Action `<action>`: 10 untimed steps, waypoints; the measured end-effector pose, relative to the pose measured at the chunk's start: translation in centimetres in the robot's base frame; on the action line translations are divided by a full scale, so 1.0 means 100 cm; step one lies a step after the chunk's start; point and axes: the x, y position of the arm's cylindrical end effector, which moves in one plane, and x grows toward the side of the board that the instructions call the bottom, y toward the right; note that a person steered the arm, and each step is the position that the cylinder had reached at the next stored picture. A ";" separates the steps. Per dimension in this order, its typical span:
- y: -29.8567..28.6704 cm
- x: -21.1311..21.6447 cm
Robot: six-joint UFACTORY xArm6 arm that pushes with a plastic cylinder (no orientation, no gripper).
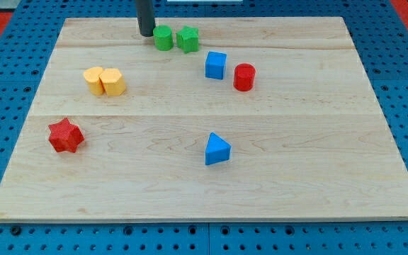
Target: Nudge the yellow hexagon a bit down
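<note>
Blue triangular block (pixel 217 149) sits closest to us, low on the wooden board (pixel 317 177), right of middle.

Our rod is cut off by the view's top, so only its lower stretch shows; our tip (pixel 146 34) rests at the top edge, just left of the green cylinder (pixel 163 38), and there are no fingers to open or close. Count: two greens, cylinder plus a green star-ish block (pixel 188 39) just right of it; two blues, with a blue cube (pixel 216 65); two reds, a red cylinder (pixel 244 77) and a red star (pixel 65 135); two yellows pressed together. The yellow hexagon (pixel 113 82) is at the left, below and left of our tip, well apart; its yellow neighbour (pixel 93 80) has a shape that's hard to make out.
</note>
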 end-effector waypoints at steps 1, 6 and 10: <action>0.001 0.000; -0.018 0.106; -0.017 0.243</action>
